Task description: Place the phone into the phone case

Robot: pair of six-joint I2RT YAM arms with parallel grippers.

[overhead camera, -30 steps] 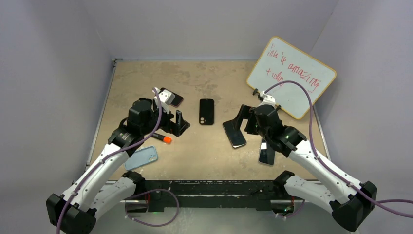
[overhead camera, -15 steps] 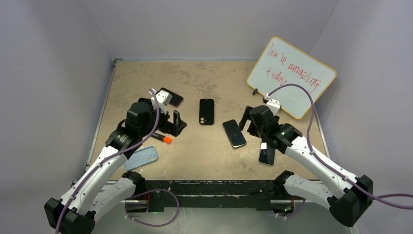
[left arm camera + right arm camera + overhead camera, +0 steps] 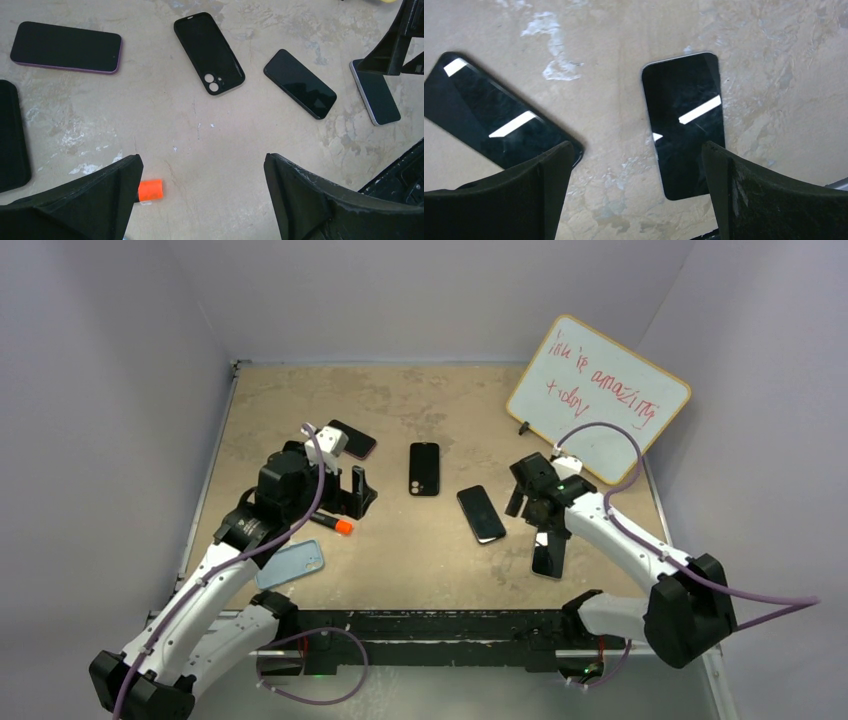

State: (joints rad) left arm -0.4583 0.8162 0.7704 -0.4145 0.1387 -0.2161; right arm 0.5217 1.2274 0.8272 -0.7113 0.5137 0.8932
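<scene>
Both claws are empty with jaws spread wide. The right claw (image 3: 638, 152) hovers right of the black phone case (image 3: 424, 469), between two phones. The phone (image 3: 481, 513) lies flat on the bench (image 3: 420, 400) just right of the case, apart from it. A second phone (image 3: 549, 552) lies farther right.

Risks:
- Grabbing the wrong phone.
- Fingers skidding off the thin, glossy, flat-lying phone.

The left claw (image 3: 200, 167) waits left of the case.
</scene>
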